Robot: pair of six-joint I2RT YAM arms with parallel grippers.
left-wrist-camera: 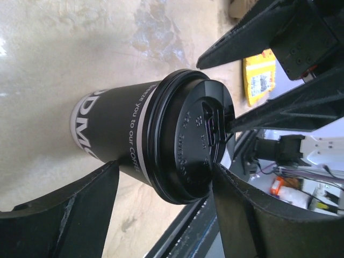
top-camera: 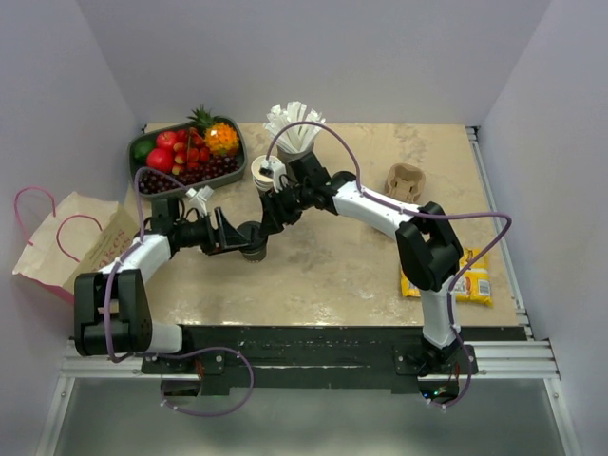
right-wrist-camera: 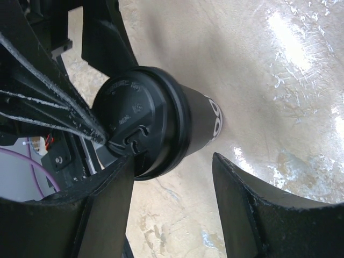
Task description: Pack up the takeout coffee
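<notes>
Left pincer (left-wrist-camera: 164, 174) straddles takeout coffee (left-wrist-camera: 121, 134) printed "you to our COFFE".

A: Where is the coffee cup (left-wrist-camera: 123, 134)?
B: It stands on the table (top-camera: 332, 275), near the middle, a bit to the left. The left gripper (left-wrist-camera: 161, 169) is on its left side. The right gripper (right-wrist-camera: 171, 158) reaches over the lid from behind.
A: What is behind it?
B: A stack of cups (top-camera: 263, 177), and just behind that the holder of straws (top-camera: 296, 133).
A: And the fruit (top-camera: 185, 152)?
B: In a tray (top-camera: 133, 160) at the back left.
A: What is on the right?
B: A cup carrier (top-camera: 404, 182) at the back. A snack packet (top-camera: 470, 280) lies nearer the front, by the right edge.
A: And the bag (top-camera: 81, 237)?
B: At the table's left edge.
</notes>
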